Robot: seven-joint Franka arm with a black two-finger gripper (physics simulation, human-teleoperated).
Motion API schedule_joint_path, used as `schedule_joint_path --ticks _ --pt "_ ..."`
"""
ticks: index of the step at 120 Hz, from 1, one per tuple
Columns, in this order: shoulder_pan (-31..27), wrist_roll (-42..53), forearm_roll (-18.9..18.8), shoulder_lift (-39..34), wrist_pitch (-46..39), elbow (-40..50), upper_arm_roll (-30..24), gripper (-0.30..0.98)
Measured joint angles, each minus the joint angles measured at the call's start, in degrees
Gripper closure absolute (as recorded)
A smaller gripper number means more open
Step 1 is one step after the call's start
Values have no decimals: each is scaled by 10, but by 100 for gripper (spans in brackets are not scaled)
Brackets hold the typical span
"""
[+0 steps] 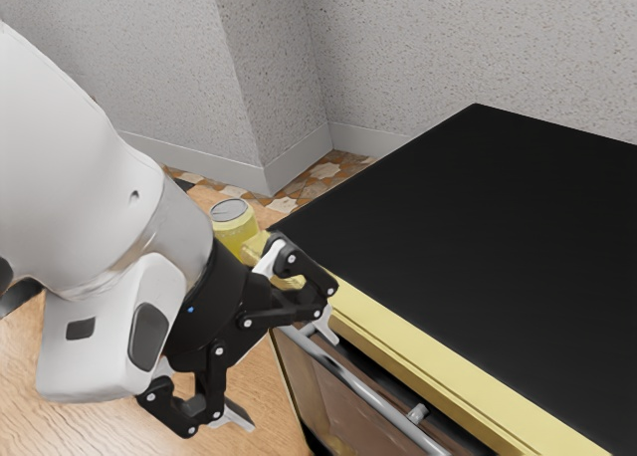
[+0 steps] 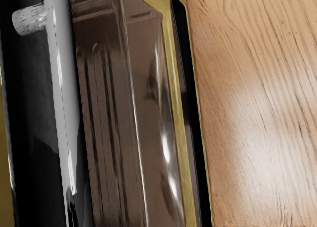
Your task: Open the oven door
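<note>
Your wooden tabletop (image 1: 60, 426) at the exterior view's lower left, your black-topped oven (image 1: 478, 257) at right, yellow can (image 1: 235, 236) left of centre

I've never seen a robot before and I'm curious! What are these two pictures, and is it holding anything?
The big white thing is a robot arm. Its black pincer works like a finger and thumb. One picture looks at the arm from its side. The other comes from a camera on its hand, looking closely at the oven door and its long grey handle. Its job is opening that door. The pincer holds nothing: its two fingers are wide apart, one near the handle. A yellow can stands beside the oven.
</note>
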State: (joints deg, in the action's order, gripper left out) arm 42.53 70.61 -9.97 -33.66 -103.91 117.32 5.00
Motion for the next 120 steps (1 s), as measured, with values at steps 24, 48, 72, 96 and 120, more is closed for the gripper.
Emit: schedule_joint_path --ticks 24,48,72,96,120 --pt "-2 42 4 12 -25 7 15 -6" --pt "0 66 9 -18 -35 50 16 -1" --pt "-88 5 -33 52 145 -348 -24 4" --pt "-226 -100 52 293 219 -584 243 3" --pt "-301 -264 108 375 252 -475 262 2"
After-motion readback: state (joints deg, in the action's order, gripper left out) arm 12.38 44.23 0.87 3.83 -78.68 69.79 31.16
